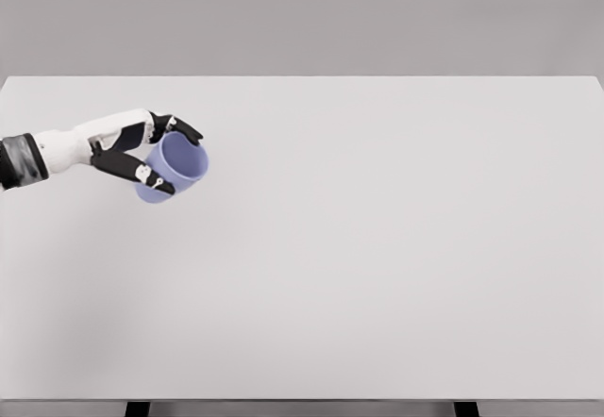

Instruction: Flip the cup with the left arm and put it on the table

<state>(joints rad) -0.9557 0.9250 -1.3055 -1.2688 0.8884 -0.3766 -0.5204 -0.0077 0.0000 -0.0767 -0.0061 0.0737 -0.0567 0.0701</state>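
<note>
A lavender-blue cup (176, 165) is at the left of the white table (377, 247), tilted so that its open mouth faces right and toward me. My left hand (156, 155) comes in from the left edge and is shut on the cup, thumb on the near side, fingers over the top. I cannot tell whether the cup touches the table. The right arm is out of view.
The table's far edge runs across the picture above the hand; its front edge lies near the bottom. A plain grey wall stands behind.
</note>
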